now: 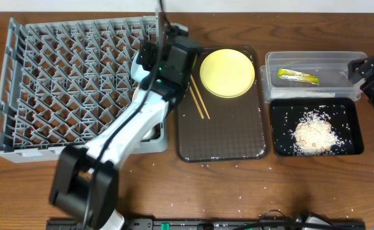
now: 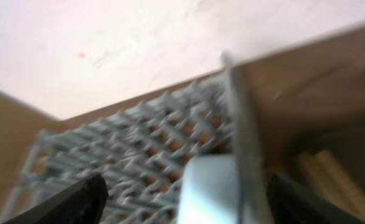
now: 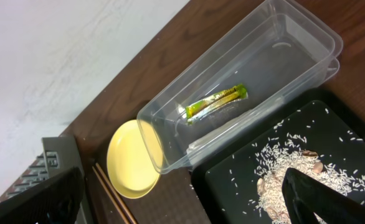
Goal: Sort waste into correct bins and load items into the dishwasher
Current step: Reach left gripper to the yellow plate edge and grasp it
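Left gripper (image 2: 185,199): jaws wide apart at the right-hand wall of the dish rack (image 1: 59,76). A pale blue-white piece, probably the light blue bowl (image 2: 208,190), sits between the fingers. It lies close to the right finger and apart from the left one, so no firm clamp shows. The wrist view is blurred and the overhead view is blocked by the arm, so whether the bowl rests on the lattice cannot be told.

Centre: the brown serving tray (image 1: 225,134) carries the yellow plate (image 1: 226,72) at its far end, with the chopsticks (image 1: 198,99) just beside the plate on its left. Neither is loaded yet.

Right: the clear tub (image 1: 314,56) holds the snack wrapper (image 1: 297,76). The black tray (image 1: 283,128) in front of it holds the rice crumbs (image 1: 314,134). The waste appears sorted.

Right gripper (image 3: 184,205): jaws spread, empty, poised past the tub's right end.

Step in hand (judged): leaving the bowl in the rack to fetch the next item. For a sound placement, the bowl should sit between two rows of pegs, tilted against them and clear of the rack wall. The fingers should come away straight upward so that neither catches the rim or the wall. The lanes next to the bowl are best left free for the plate.
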`<state>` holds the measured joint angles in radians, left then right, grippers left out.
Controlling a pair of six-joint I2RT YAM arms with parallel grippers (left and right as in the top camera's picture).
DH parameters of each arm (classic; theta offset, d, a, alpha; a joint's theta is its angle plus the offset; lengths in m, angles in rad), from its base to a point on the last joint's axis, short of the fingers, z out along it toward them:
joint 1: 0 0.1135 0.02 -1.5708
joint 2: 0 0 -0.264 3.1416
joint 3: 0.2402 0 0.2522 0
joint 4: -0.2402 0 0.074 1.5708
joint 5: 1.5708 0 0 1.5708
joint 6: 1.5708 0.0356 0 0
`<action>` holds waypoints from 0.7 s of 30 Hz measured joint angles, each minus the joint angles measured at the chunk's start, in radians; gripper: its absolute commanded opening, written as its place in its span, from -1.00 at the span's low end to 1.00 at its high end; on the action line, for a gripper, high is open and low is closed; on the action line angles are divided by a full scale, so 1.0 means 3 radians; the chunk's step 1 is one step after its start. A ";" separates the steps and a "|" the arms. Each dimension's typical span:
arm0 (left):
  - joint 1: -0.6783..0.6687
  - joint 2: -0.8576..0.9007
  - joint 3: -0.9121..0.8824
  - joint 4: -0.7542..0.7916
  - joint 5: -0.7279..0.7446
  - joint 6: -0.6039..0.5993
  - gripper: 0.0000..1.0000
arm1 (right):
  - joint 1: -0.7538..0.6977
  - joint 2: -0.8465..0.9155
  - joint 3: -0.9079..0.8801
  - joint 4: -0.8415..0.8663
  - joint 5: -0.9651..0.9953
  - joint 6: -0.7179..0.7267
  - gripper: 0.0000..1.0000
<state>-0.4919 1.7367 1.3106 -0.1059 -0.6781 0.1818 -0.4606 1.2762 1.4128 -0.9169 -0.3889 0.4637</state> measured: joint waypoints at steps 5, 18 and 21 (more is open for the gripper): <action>0.0003 -0.0248 0.0011 -0.0231 0.1058 -0.1031 0.59 | 0.0000 0.0000 0.0000 0.0000 0.0000 0.0000 0.98; -0.0186 0.0740 0.0011 -0.0212 0.2342 -0.3218 0.36 | 0.0000 0.0000 0.0000 0.0000 0.0000 0.0000 0.99; -0.0195 0.0844 0.0011 -0.0178 0.2366 -0.3450 0.31 | 0.0000 0.0000 0.0000 0.0000 0.0000 0.0000 0.99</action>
<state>-0.5503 1.9900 1.3140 -0.1593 0.0319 -0.8532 -0.4606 1.2762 1.4128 -0.9169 -0.3889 0.4637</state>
